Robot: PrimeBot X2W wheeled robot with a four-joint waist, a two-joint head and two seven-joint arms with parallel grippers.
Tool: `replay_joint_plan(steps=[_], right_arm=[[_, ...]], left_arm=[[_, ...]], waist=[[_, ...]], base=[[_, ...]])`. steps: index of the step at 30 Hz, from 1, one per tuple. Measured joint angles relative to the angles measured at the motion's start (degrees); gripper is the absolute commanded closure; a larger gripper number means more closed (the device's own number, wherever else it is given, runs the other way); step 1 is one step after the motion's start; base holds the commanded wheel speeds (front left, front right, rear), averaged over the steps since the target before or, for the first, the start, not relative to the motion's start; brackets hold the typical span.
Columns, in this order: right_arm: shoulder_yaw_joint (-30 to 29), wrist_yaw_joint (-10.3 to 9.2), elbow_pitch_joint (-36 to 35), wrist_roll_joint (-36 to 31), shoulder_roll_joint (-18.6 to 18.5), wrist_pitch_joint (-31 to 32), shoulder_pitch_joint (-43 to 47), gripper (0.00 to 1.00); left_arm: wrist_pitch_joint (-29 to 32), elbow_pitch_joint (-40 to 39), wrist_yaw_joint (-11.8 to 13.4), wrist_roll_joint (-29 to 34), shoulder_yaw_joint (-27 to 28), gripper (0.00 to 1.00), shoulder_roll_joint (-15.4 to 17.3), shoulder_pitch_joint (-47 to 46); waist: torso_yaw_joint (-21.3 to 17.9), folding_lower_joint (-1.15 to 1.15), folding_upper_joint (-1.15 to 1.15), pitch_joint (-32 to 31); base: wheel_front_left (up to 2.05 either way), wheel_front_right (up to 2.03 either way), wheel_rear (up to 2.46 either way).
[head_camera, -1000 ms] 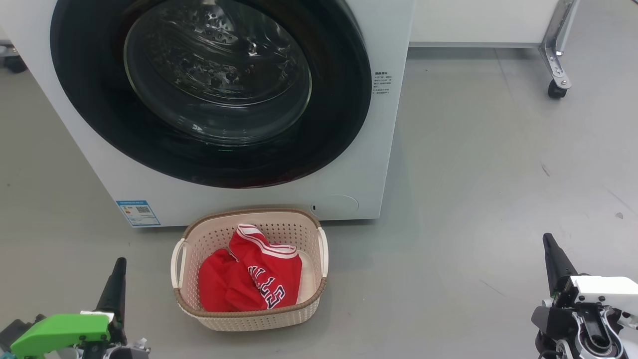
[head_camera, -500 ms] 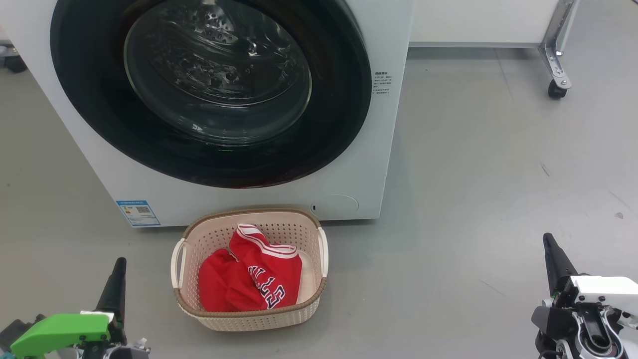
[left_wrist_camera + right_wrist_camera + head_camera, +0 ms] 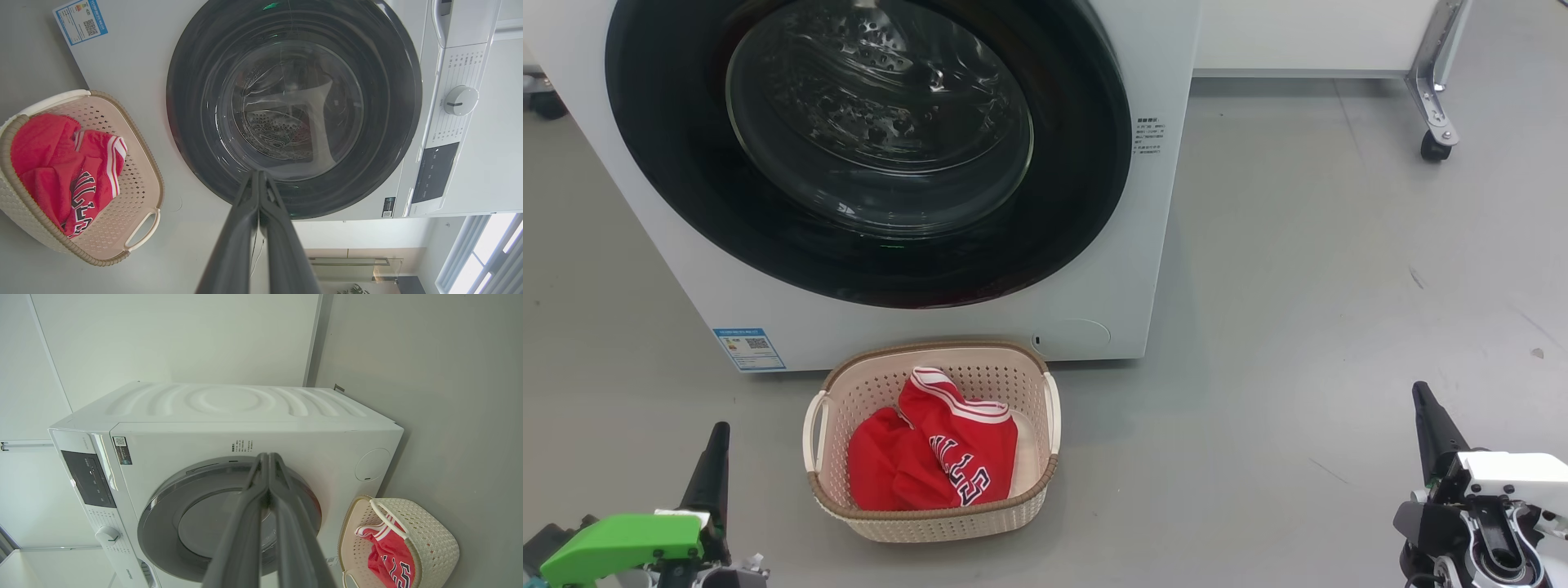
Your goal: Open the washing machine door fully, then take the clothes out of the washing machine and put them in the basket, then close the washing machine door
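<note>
The left tool [image 3: 720, 433] is sitting low at the left. Its two dark fingers are pressing together and are holding nothing. It is pointing up toward the washing machine [image 3: 768, 310]. The basket [image 3: 947, 523] is sitting near it on the floor [image 3: 1298, 286]. If this arm is swinging to the right, I think it could be bumping the white handle [image 3: 810, 429] and sliding the light basket over the smooth floor.

The basket is sitting just in front of the washing machine, under the round door. The clothes [image 3: 947, 457] are lying bunched up inside it, with one striped edge poking up higher than the rest. A hard bump could be tipping the basket and spilling the red jersey out.

The washing machine door [image 3: 874, 139] is looking shut, lying flat against the white front. I cannot tell if its catch is really holding. If it is not, the door could be swinging out again, and the job would not be finished. If a tool is pushing on it to make sure, the thin tip could be slipping on the shiny black ring or knocking the glass.

The right tool [image 3: 1422, 396] is sitting low at the right. Its fingers are pressing together too, with nothing in them. It is well apart from everything, so I think it is making the least trouble.
</note>
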Motion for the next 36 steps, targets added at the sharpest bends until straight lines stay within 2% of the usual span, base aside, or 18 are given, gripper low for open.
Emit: replay_joint_plan(steps=[36], right_arm=[[0.0,0.0,0.0,0.0,0.0,0.0,0.0,1.0]], left_arm=[[0.0,0.0,0.0,0.0,0.1,1.0,-0.1,0.0]], waist=[[0.0,0.0,0.0,0.0]], base=[[0.0,0.0,0.0]])
